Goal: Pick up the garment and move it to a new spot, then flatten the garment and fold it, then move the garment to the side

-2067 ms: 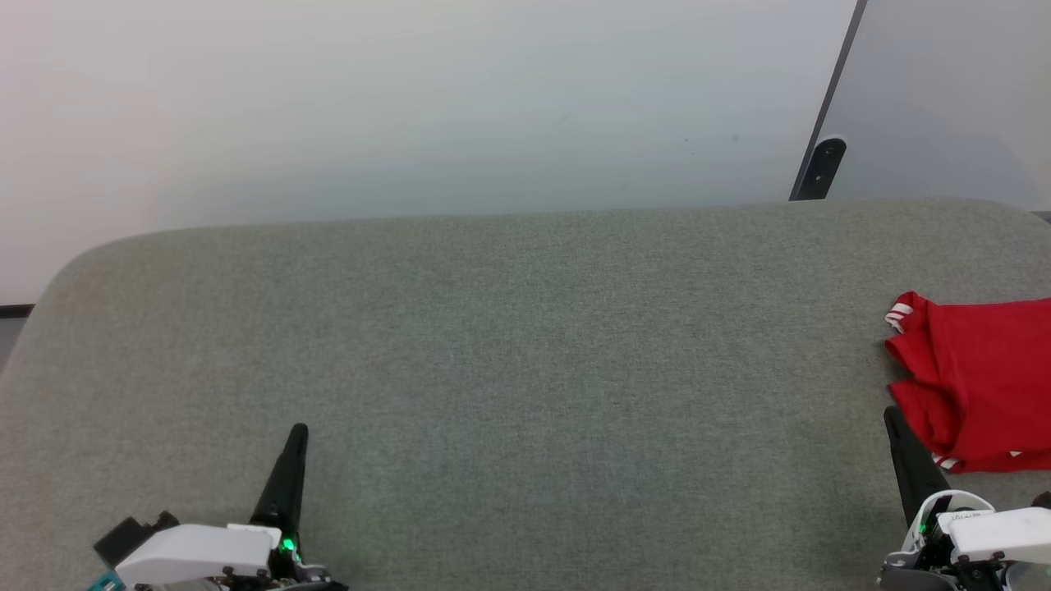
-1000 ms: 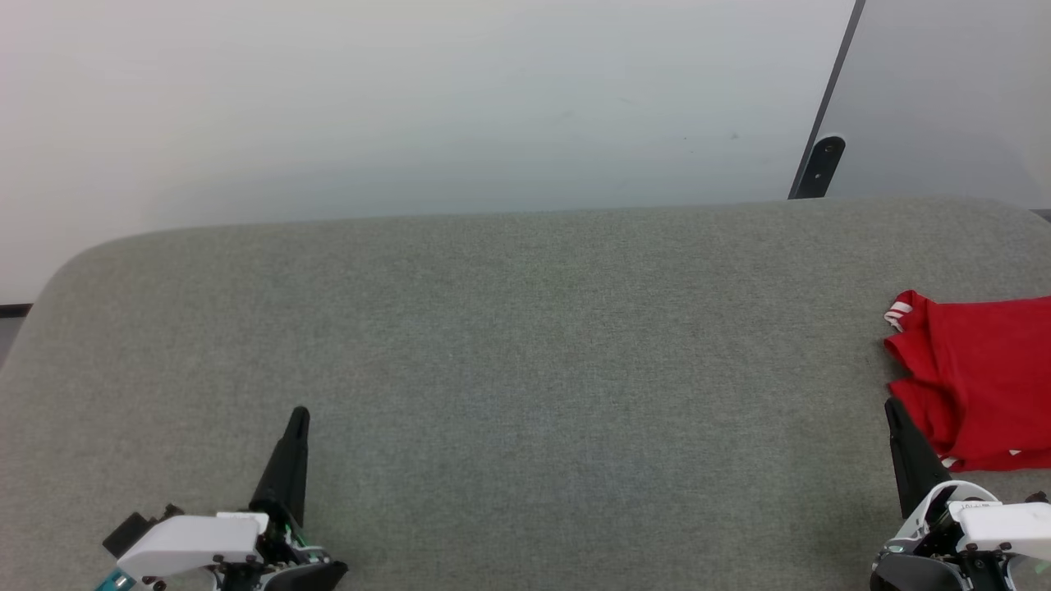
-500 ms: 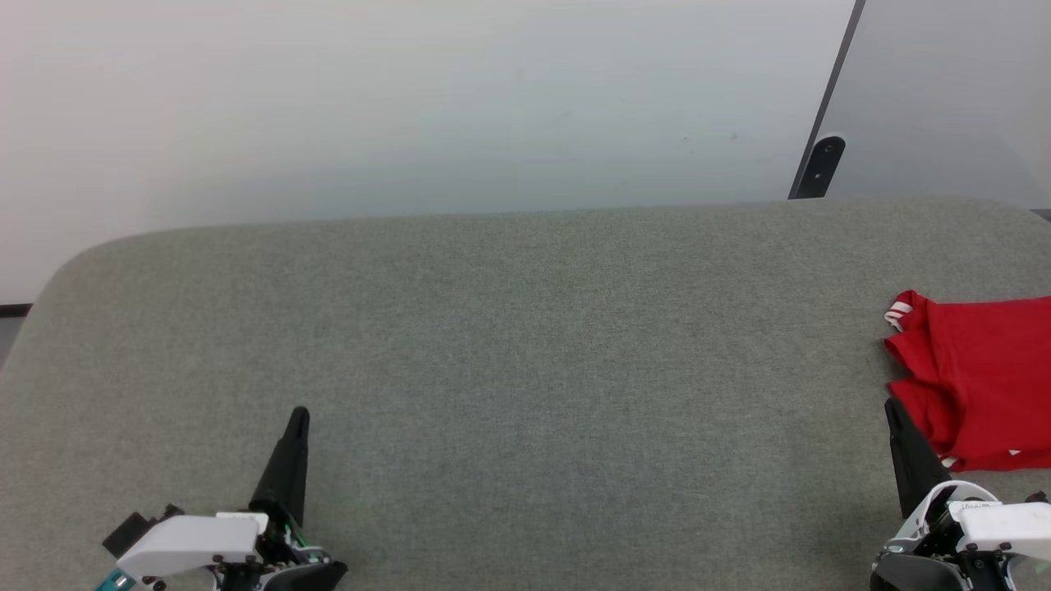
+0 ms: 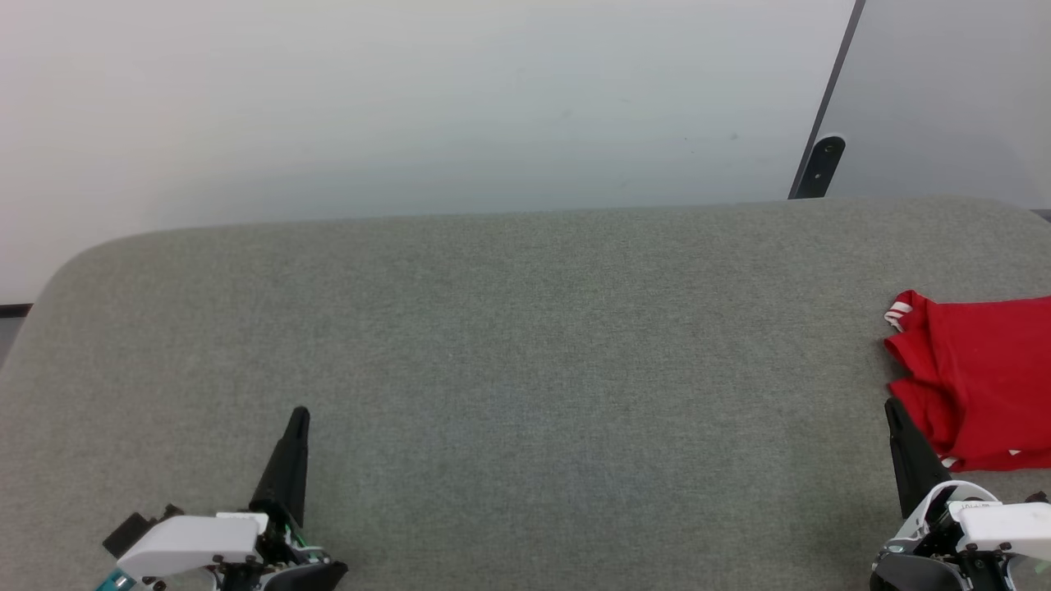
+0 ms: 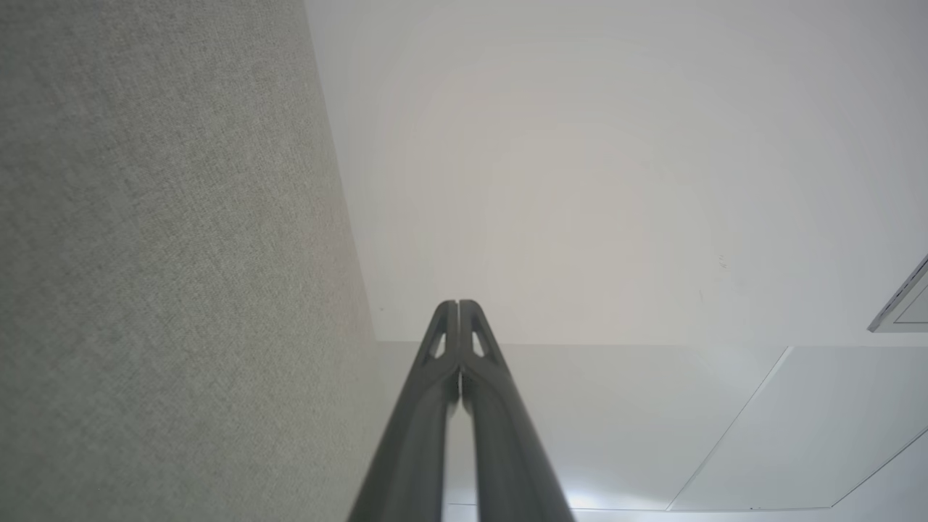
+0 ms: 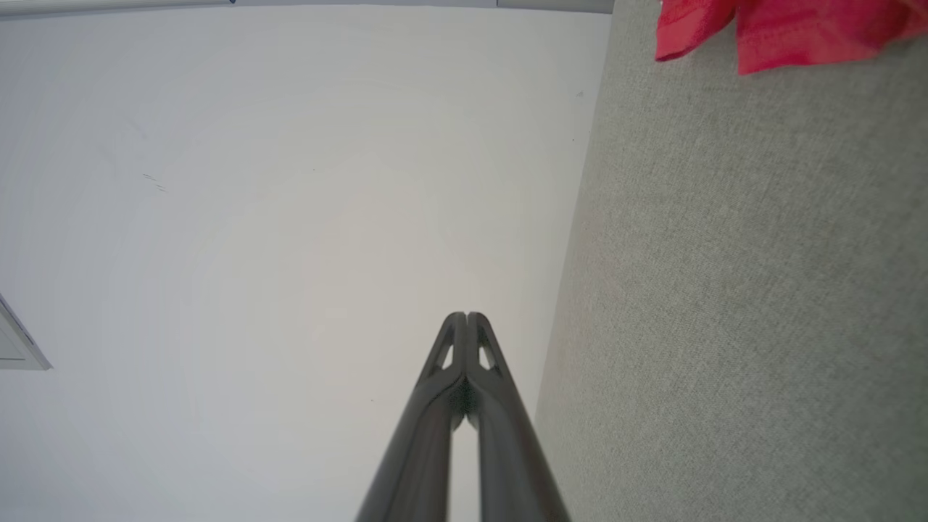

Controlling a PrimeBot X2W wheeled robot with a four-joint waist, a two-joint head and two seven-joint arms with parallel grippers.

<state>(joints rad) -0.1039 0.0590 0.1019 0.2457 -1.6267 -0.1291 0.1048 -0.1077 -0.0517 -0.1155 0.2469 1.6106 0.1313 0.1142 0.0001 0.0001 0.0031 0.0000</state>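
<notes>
**Desk:** What are you seeing on the claws?

**Me:** I see the left gripper (image 4: 299, 414) low on my left with its two dark fingers pressed together tip to tip. Its wrist camera shows the tips meeting along one thin seam. The right gripper (image 4: 889, 405) is the same, fingers closed flat against each other and pointing away from me.

**Desk:** And the garment?

**Me:** The garment (image 4: 977, 382) lies just ahead of the right claw's fingertips and off to their right, on the grey padded table (image 4: 525, 345). It is bright red, folded in flat layers, and it runs past the right edge of my head view. I can make out a white band with red stripes at its far-left corner and another at the near hem, beside the right finger. In the head view the finger's tip sits right against the red edge. From the right wrist camera, the cloth lies well off to one side of the tips, apart from them.

**Desk:** Where is it relative to the left claw?

**Me:** Far to the right of it, with the whole breadth of grey table between them. Beyond both claws I see the pale wall (image 4: 410, 107).
</notes>
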